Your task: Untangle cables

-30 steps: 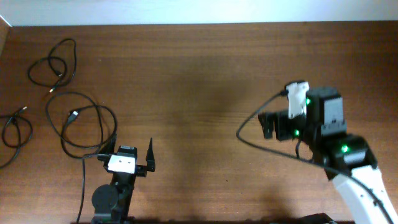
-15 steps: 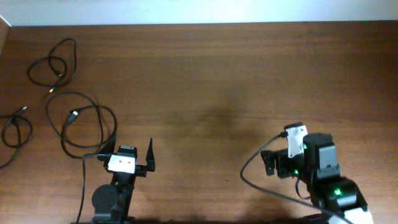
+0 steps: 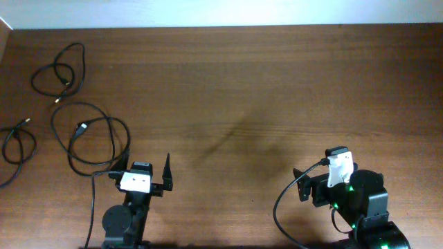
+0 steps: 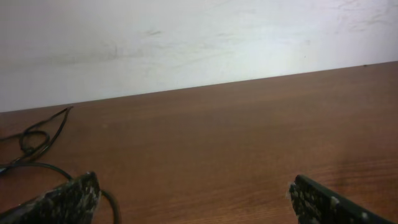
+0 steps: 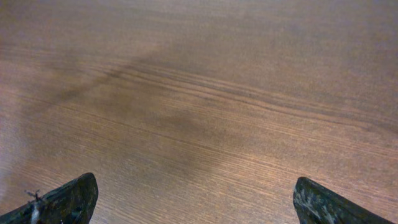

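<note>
Three thin black flexible cables (image 3: 81, 128) lie as separate loops at the left end of the brown wooden desk (image 3: 228, 83), seemingly untangled already, while the left gripper (image 4: 196, 208) and right gripper (image 5: 193, 199) sit near its front edge, jaws spread and empty, so the next move is probably only a check for leftover crossings.

Three thin black cables lie apart from one another on the left part of the wooden table (image 3: 228, 83), none stacked on another. The farthest cable (image 3: 62, 70), near the table's far left corner, makes a small loop inside a wider bend, one end trailing towards the front edge. The middle cable (image 3: 84, 104) is the largest, with wide overlapping loops and a small plug lying inside them. The third cable (image 3: 33, 146) lies at the table's left edge, loosely looped, a small plug at its far end, and is partly cut off from view.
</note>
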You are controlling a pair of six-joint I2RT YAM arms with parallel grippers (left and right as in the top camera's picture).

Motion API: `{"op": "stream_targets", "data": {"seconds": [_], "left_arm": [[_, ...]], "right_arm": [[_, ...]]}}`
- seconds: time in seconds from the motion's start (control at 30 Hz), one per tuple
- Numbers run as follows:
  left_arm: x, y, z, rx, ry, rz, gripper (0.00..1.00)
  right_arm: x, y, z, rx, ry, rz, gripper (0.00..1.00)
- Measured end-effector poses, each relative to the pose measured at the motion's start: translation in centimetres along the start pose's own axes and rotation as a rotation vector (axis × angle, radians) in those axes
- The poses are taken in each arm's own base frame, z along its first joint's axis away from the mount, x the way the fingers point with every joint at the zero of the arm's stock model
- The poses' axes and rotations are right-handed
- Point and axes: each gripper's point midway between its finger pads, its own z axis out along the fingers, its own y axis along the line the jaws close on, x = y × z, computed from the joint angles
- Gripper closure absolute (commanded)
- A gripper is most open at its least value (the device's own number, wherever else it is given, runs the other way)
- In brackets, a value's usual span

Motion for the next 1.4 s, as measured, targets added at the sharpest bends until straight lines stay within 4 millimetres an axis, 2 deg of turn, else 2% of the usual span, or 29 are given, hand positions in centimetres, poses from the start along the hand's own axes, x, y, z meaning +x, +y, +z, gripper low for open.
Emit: {"op": "stream_targets", "data": {"seconds": [0.23,0.43,0.7,0.87,1.07,1.4], "left_arm": [[0.0,0.0,0.0,0.0,0.0,0.0,0.01],[0.0,0.0,0.0,0.0,0.0,0.0,0.01],[0.0,0.0,0.0,0.0,0.0,0.0,0.01],[0.0,0.0,0.0,0.0,0.0,0.0,0.01],[0.0,0.0,0.0,0.0,0.0,0.0,0.01],[0.0,0.0,0.0,0.0,0.0,0.0,0.01]], "right_arm": [[-0.9,0.1,-0.9,0.0,-0.067,-0.01,0.01],[-2.7,0.0,0.0,-0.003,-0.243,-0.037,0.01],[-1.8,-0.6,1.8,0.005,-0.411,-0.06,0.01],[-1.5,-0.7,1.8,0.014,-0.462,-0.102,0.01],[-2.3,-0.5,0.8,0.027,-0.519,-0.167,0.01],[-2.6,-0.7,0.5,0.051,-0.535,-0.18,0.01]]}}
